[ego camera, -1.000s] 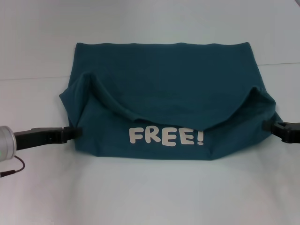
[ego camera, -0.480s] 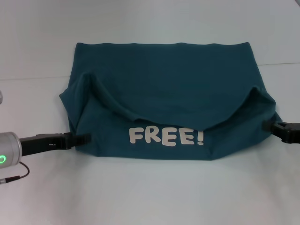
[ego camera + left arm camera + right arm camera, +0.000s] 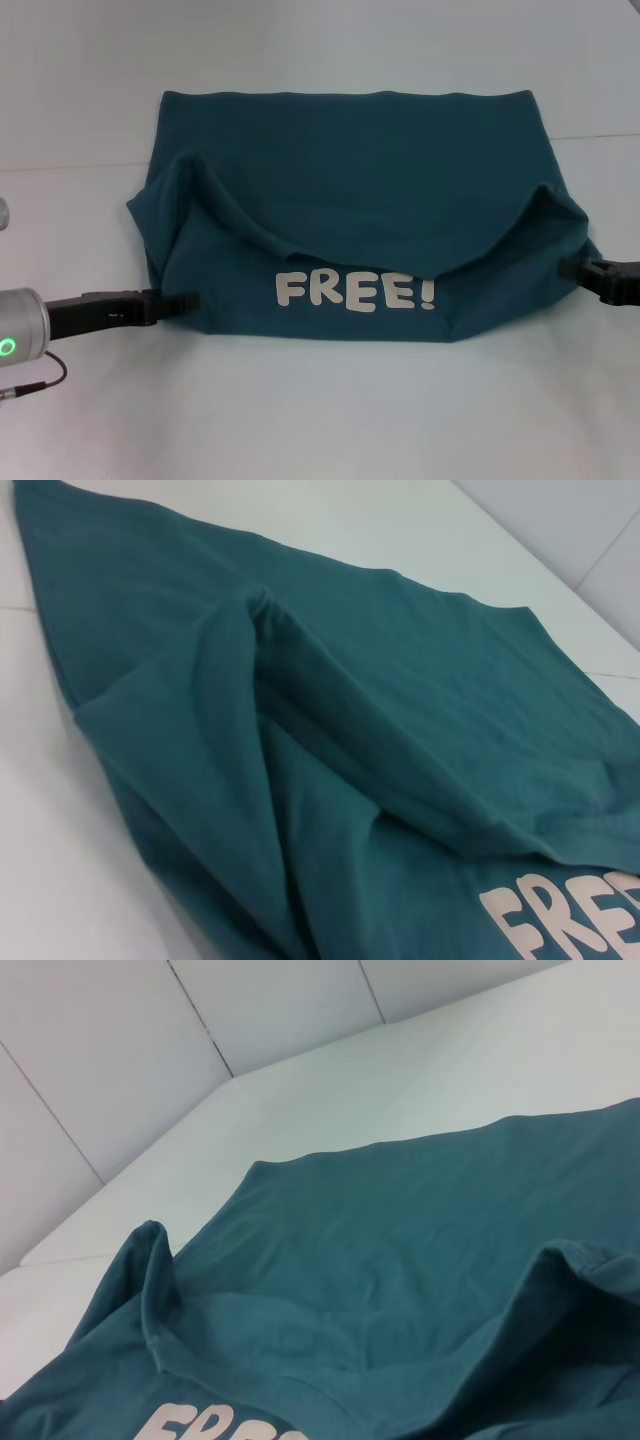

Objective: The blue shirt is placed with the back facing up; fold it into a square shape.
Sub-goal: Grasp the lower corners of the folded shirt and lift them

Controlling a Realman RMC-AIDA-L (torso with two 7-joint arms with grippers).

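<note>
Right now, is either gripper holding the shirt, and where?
Cannot tell: left gripper and right gripper sit at the blue shirt's near side edges.

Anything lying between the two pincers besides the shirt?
No. In the head view only the shirt spans from the left pincer to the right pincer, its "FREE!" lettering in the middle. Nothing else shows there.

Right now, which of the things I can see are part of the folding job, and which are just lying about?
Part of the job:
- the blue shirt, partly folded, "FREE!" lettering showing
- the left gripper, at the shirt's left edge
- the right gripper, at its right edge

Just there:
- the white table
- a thin cable near the left arm
</note>
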